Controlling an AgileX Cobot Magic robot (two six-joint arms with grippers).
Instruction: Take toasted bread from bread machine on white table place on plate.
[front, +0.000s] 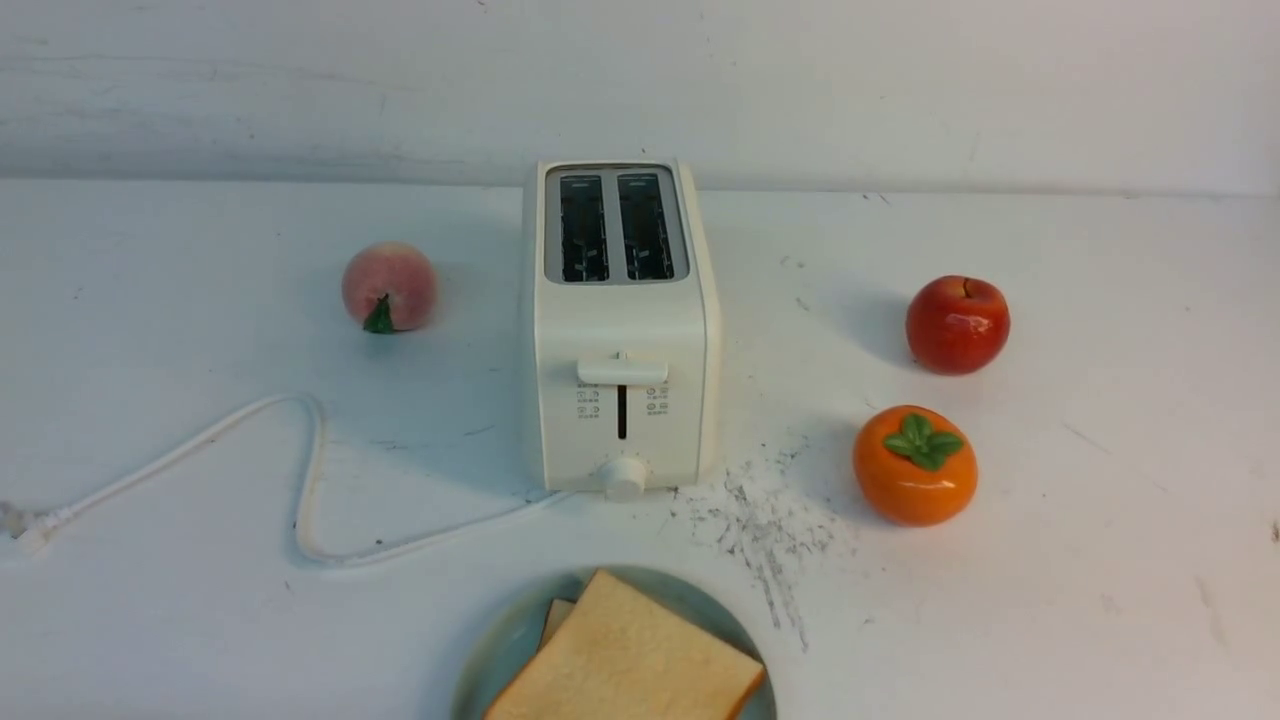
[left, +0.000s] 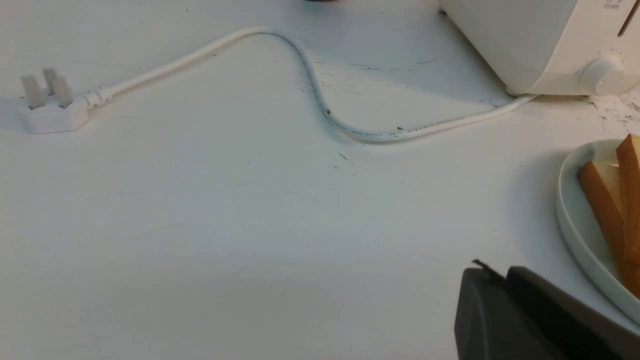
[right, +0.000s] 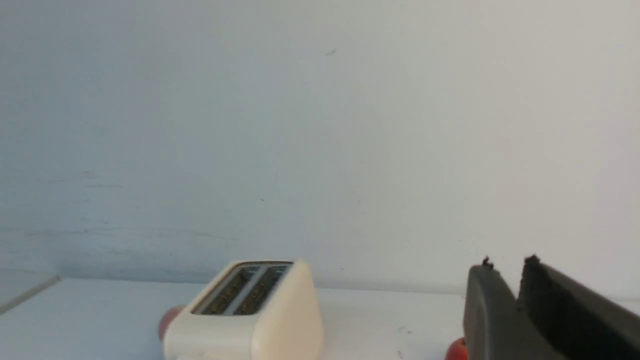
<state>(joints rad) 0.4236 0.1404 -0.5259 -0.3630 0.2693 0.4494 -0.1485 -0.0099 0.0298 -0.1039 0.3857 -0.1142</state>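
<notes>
On the white table (front: 1100, 560), going left to right, a white plug (left: 47, 107) and cord (front: 300, 470) are seen, then a peach (front: 389, 287), then the bread machine (front: 620, 330) standing upright at centre with both dark slots bare; no slice is seen in either. Just in front of it, at the near edge, the plate (front: 500, 640) is seen with the toasted bread (front: 625, 660) on it: two slices, one lying flat over the other, the lower one showing only at a corner. Further right an apple (front: 957, 324) and a persimmon (front: 914, 465) are seen, well apart from the plate. The left gripper (left: 500, 280) is seen only in its wrist view, just beside the plate rim, jaws nearly together, nothing held. The right gripper (right: 507, 275) is seen raised, facing the wall, a narrow gap between its jaws, nothing between them. Task is judged essentially done: both slices out and plated, nothing left but arms to be pulled clear.
</notes>
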